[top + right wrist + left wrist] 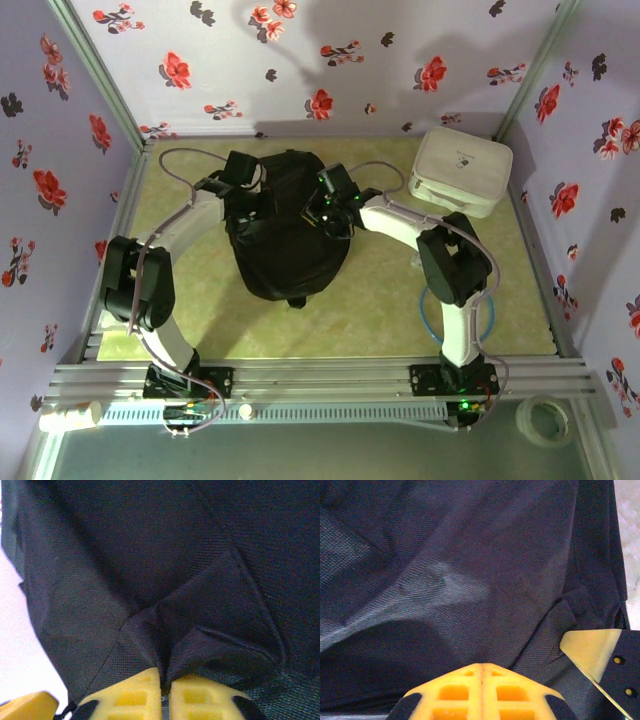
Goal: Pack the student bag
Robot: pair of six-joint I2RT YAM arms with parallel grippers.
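**Inspector:** Report the left side first.

**Technician:** In the left wrist view the left fingers sit at the bottom centre of the frame. The two yellow tips are pressed together with no gap. Black woven cloth lies directly beyond them. I cannot tell whether any cloth is caught between them.

**Inspector:** Location of the student bag?

**Technician:** In the overhead view the student bag lies flat on the pale green surface, centre of the frame. Its broad rounded end points toward the bottom edge. It lies between the two arms. The left arm curves in from the lower left and meets the bag at its upper left. The right arm reaches in from the lower right and meets it at its upper right.

**Inspector:** State of the right side?

**Technician:** In the right wrist view the right fingers sit at the bottom centre of the frame. They are clamped on a raised fold of the bag's black cloth. Creases run from that pinch toward the upper right of the frame.

**Inspector:** Other items?

**Technician:** A white zip case lies at the upper right of the surface, well apart from the bag. A roll of clear tape lies in the lower right corner, outside the rail.
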